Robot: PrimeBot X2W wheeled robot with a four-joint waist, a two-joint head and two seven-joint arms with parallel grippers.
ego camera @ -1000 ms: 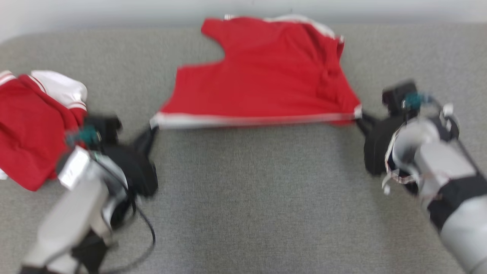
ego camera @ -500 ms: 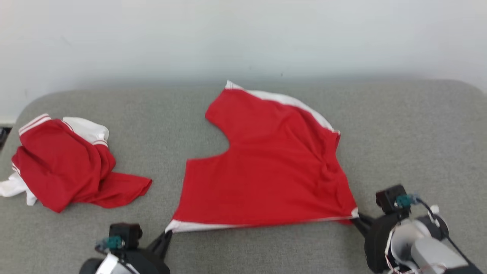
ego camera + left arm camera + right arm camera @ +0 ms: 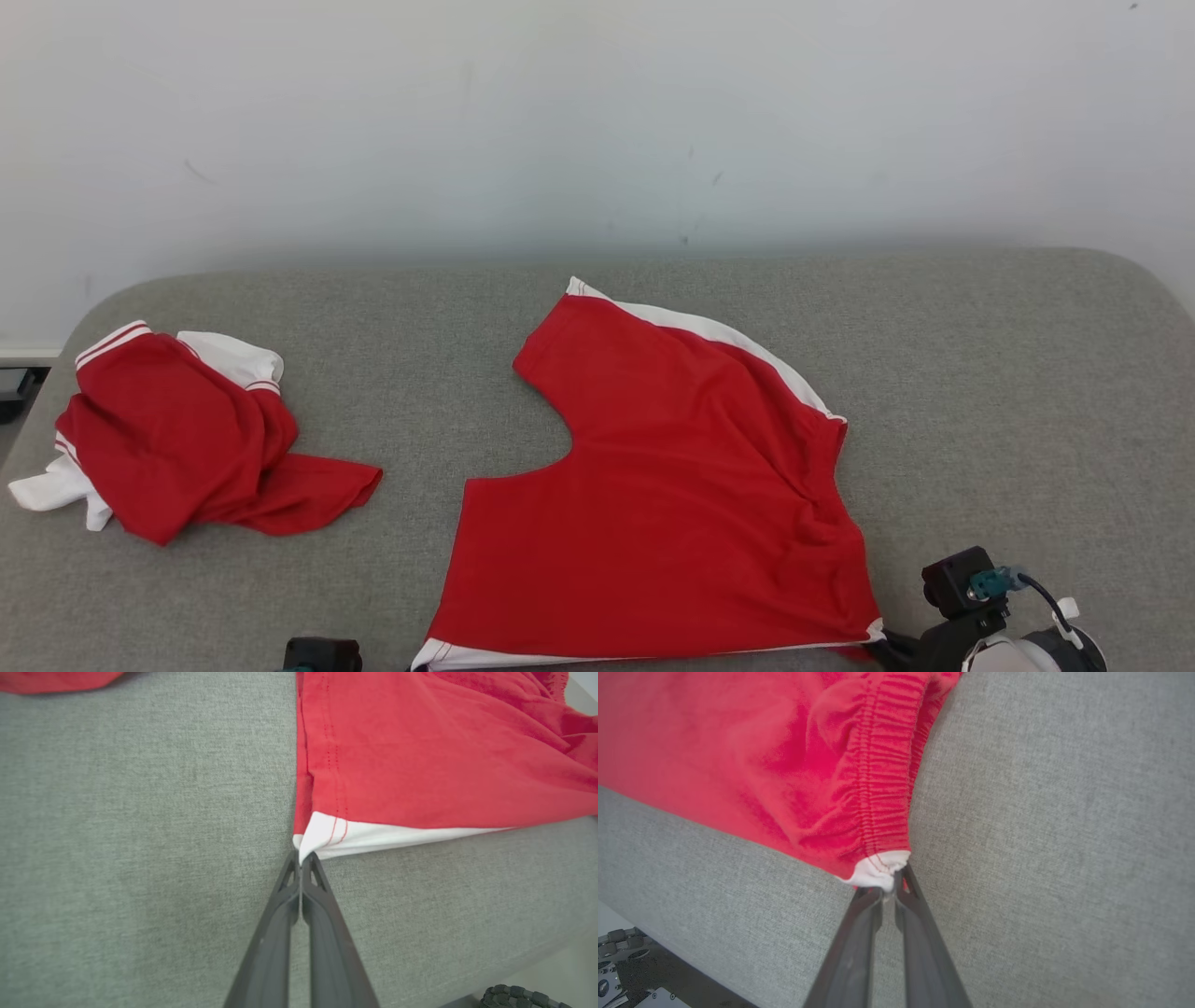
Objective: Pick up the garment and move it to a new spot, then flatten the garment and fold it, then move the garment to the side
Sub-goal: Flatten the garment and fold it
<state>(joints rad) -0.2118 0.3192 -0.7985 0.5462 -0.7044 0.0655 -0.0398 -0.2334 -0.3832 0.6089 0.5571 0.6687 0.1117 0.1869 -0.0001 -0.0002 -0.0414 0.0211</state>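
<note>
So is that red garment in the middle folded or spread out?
Spread out: the red garment lies mostly flat on the grey surface, its near corners pinched by the left fingers and right fingers.

Red garment [image 3: 653,523], white trim along near hem and far-right edge, lies mostly flat, centre-right on grey fabric surface [image 3: 980,373]. Near hem straight, at the near edge. Wrinkles bunch toward right side; curved notch on left.

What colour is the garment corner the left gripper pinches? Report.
The corner is white with red stitching; left wrist view.
</note>
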